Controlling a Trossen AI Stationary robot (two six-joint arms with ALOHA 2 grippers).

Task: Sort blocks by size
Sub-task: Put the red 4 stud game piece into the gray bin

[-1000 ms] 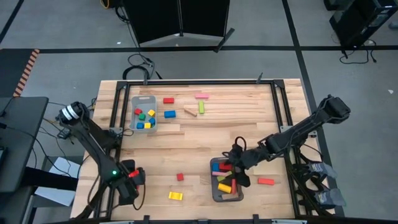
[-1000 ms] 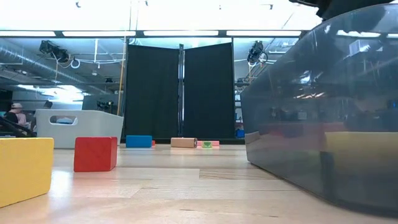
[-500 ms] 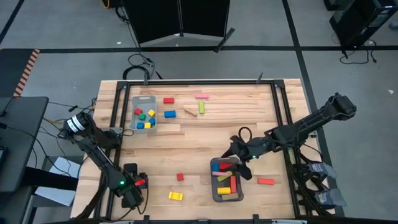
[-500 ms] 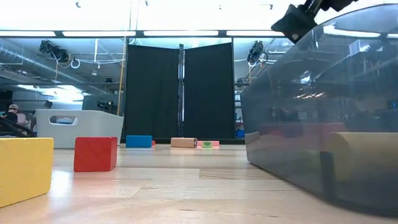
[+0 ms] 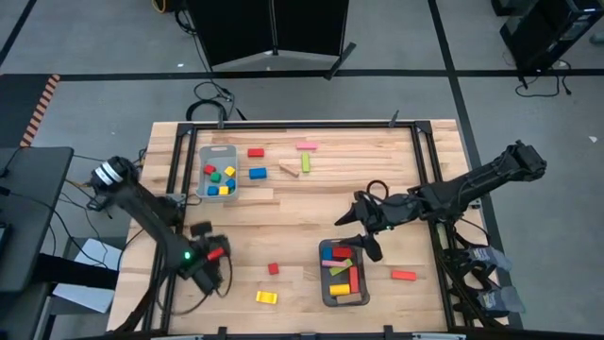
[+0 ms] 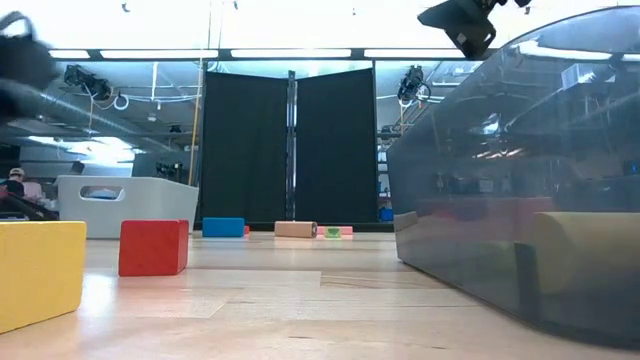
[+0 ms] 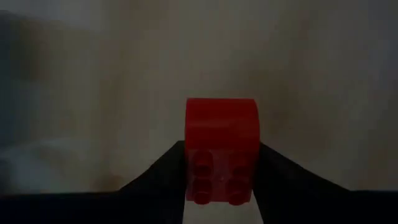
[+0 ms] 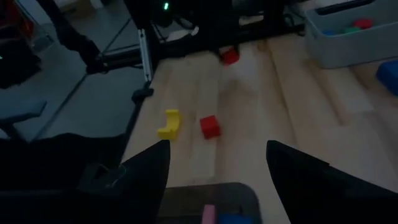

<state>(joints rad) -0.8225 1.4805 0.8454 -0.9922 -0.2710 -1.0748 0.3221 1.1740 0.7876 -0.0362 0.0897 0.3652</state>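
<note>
My left gripper (image 5: 209, 257) is near the table's near left corner, shut on a red block (image 7: 221, 152). My right gripper (image 5: 363, 227) hangs open above the far rim of the near right grey tray (image 5: 326, 283), which holds longer bars; nothing is between its fingers (image 8: 149, 168). A far left grey tray (image 5: 218, 156) holds small cubes. Loose blocks lie flat on the wood: a red cube (image 5: 273, 269), a yellow block (image 5: 266, 297), a red bar (image 5: 403, 276), and red (image 5: 256, 152), pink (image 5: 306, 145), blue (image 5: 258, 173), plain wood (image 5: 288, 170) and green (image 5: 306, 163) pieces at the far side. My left gripper pinches the red block between its two fingers, which lie against two opposite sides (image 7: 189, 168) of it. The fingers point steeply down. The block's rounded end sticks out past the fingertips. It is clear of the table.
In the low view the near right tray's wall (image 6: 530, 200) fills the right side, with the yellow block (image 6: 35, 270) and red cube (image 6: 153, 247) close in front. Bare wood lies across the table's middle. The table's metal frame (image 5: 179, 189) runs along the edges.
My left gripper has dipped toward the near edge, then swung toward the table's right and far side, and the red block has come with it. My right gripper has risen higher above the near right tray and drawn back toward the far edge.
</note>
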